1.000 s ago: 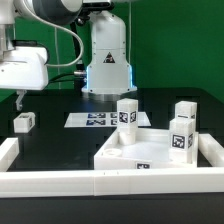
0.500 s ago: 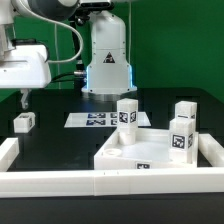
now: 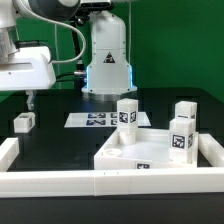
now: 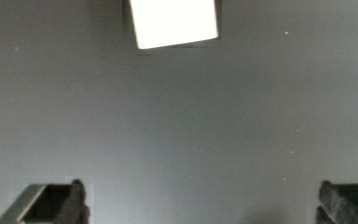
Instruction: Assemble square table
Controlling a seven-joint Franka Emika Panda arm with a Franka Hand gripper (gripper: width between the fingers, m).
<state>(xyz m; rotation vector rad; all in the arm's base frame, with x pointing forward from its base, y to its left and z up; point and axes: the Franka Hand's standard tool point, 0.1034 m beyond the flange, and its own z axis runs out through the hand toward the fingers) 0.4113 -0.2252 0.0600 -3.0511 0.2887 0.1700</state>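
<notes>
The square tabletop lies at the front right of the exterior view, with three tagged white legs standing on it: one at the back left corner, two at the right. A fourth loose leg lies on the black table at the exterior view's left; it shows in the wrist view as a white block. My gripper hangs above and just in front of that leg. Its jaws stand wide apart and empty.
The marker board lies flat in front of the robot base. White border rails run along the front and sides. The robot base stands behind.
My gripper has moved a little toward the exterior view's right and slightly down, closer to the loose leg. The parts have not moved.
</notes>
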